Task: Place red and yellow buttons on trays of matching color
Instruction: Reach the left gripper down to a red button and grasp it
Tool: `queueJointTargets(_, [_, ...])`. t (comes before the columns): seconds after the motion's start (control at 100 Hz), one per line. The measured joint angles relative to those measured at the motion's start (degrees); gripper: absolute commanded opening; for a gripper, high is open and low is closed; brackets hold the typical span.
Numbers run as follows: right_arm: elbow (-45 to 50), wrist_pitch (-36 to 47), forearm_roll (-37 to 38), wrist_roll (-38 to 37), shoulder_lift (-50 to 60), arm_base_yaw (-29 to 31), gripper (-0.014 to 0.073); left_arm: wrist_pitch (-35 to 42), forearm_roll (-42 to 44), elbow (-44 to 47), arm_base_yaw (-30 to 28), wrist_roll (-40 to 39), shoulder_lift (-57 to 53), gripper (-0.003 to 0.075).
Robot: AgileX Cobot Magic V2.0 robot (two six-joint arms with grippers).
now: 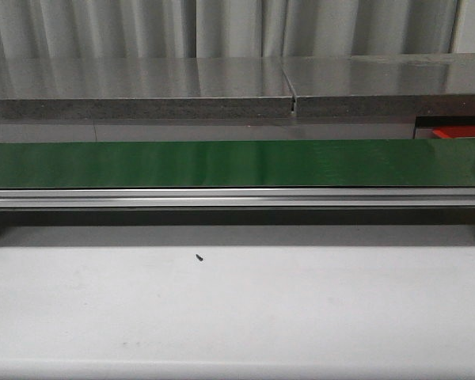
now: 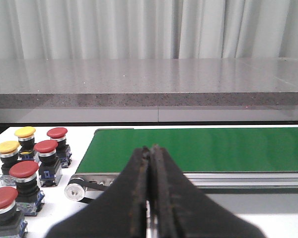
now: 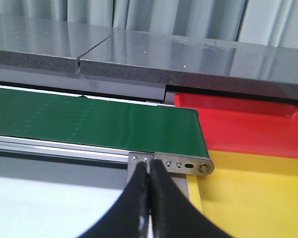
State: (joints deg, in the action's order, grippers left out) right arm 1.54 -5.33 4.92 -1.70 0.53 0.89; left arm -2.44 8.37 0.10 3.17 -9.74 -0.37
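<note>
We judge the main risk to be colour mix-up: the red tray [image 3: 248, 126] and yellow tray [image 3: 253, 198] lie touching, ahead and to the right of the right pincer [image 3: 149, 208], so a release near their shared edge could drop a button in the wrong one. Both pincers, left [image 2: 150, 198] included, have their fingers pressed together on nothing. Ahead-left of the left pincer we count four red buttons [image 2: 45, 147] and two yellow buttons [image 2: 25, 132] on the bench [image 2: 44, 218], though more may sit beyond the edge. The green belt [image 1: 237, 162] carries none.
</note>
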Motion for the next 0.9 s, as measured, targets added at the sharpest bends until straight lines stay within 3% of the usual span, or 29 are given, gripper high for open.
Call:
queueJointTargets(0.5, [0.00, 0.00, 0.00, 0.00, 0.00, 0.00, -0.0098, -0.66, 0.00, -1.10, 0.00, 0.00, 0.00, -0.0019])
queueJointTargets(0.71, [0.00, 0.00, 0.00, 0.00, 0.00, 0.00, -0.0098, -8.76, -0.64, -12.83, 0.00, 0.00, 5.98, -0.0019])
queueJointTargets(0.9, [0.00, 0.00, 0.00, 0.00, 0.00, 0.00, -0.0098, -24.27, -1.11, -28.29, 0.00, 0.00, 20.92, -0.0019])
